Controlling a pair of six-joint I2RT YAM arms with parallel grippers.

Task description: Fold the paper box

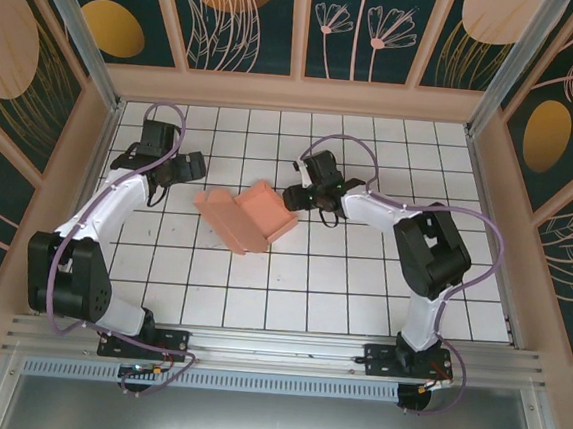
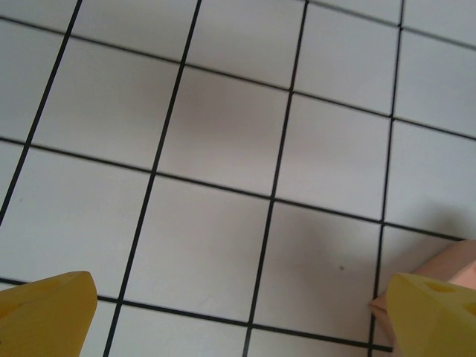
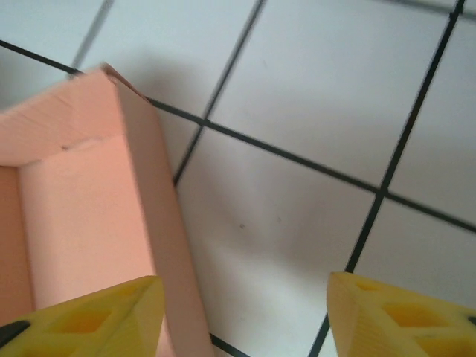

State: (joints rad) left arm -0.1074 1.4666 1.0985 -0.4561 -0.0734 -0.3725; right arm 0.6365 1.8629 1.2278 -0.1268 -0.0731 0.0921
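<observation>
- Two claws are in play, one on each arm, and the left is spread wide and the right part open, with nothing gripped.
- My left claw (image 1: 192, 169) hangs well above the white tiled surface (image 1: 360, 291), just beside the left end of the paper box (image 1: 251, 216).
- In the left wrist camera its yellow fingers (image 2: 44, 316) sit far apart over bare tiles. A pink corner of the box pokes in by the right finger.
- My right claw (image 1: 290, 197) is at the other end of the box. In its own camera, one finger looks to be over the inside of a standing pink wall (image 3: 167, 245) and the other is outside it. So the wall runs between them, not pinched yet.
- The paper box lies near the middle of the surface, between the two claws. It looks half made: some walls stand up, and a flat part sticks out to the left.
- I think the right claw is set that way so it can pinch the wall and press the fold.
- I think the left claw sits close so it can stop the light card from sliding.
- Thin card bends fast, so I would squeeze softly.
</observation>
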